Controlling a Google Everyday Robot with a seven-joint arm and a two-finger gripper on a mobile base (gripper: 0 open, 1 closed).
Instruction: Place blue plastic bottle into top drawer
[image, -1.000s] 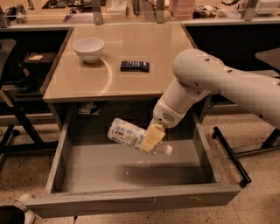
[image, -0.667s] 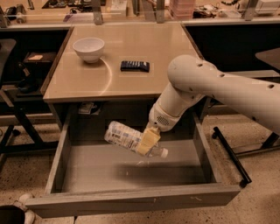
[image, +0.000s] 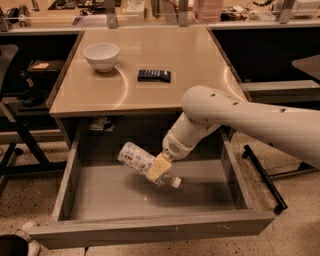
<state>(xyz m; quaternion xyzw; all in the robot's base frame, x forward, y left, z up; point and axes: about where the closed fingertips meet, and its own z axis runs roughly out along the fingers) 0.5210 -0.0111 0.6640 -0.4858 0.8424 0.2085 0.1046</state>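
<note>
— Spotting the gripper (image: 159, 168) anywhere?

— Yes. Down inside the open drawer (image: 150, 227), at the tip of the white arm (image: 240, 115). Reaches in from the right, passing below the front edge of the counter (image: 190, 55).

— And the jaws?

— Closed on the bottle (image: 134, 156), gripping toward the neck end. Can make out one yellowish finger (image: 156, 169) lying across the front of the plastic.

— Lying how, that bottle?

— Tilted. Base up and to the left, white cap (image: 175, 183) low and to the right. Hangs over the middle of the grey drawer floor, nearer the back than the front panel. Cannot tell whether the cap touches the floor or just clears it.

— Pulled out far, the drawer?

— Well out from under the counter, with most of the floor showing.

— Anything up on the counter?

— A white bowl (image: 101, 55) toward the back left, upright. A dark flat bar (image: 154, 75) to the right of that, near the middle, apart from the bowl. Both well apart from the gripper.
</note>
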